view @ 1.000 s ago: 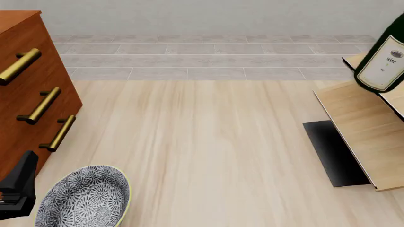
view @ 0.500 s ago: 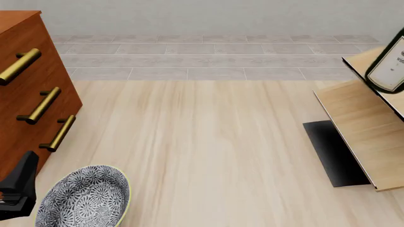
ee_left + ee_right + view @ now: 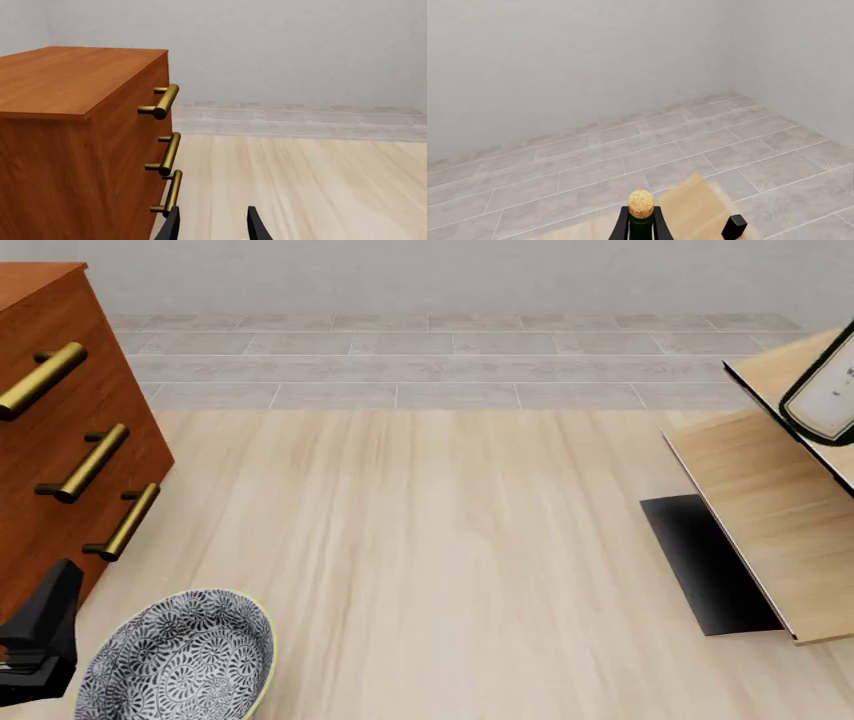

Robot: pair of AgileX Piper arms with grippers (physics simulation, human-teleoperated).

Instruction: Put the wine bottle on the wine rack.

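Right wrist view first: tall dark green glass wine bottle (image 3: pixel 640 222) with tan cork sits in the right gripper (image 3: pixel 677 229), neck and cork showing; a black finger on each side, but contact is below frame, so I can't tell if they're clamped. Pale-wood panel beneath, grey tiled floor and plain wall beyond.

Front view: bottle's white-labelled base (image 3: pixel 830 385) at the right edge, over the pale-wood slanted-panel wine rack (image 3: pixel 774 505) with its black base plate. My call: match bottle tilt to the panel slope, lower slowly, release only once seated. Light wood table (image 3: pixel 427 560), patterned bowl (image 3: pixel 180 660) near left.

Left wrist view: left gripper (image 3: pixel 212 225) fingers apart, empty, beside the reddish-brown drawer cabinet (image 3: pixel 80 145).
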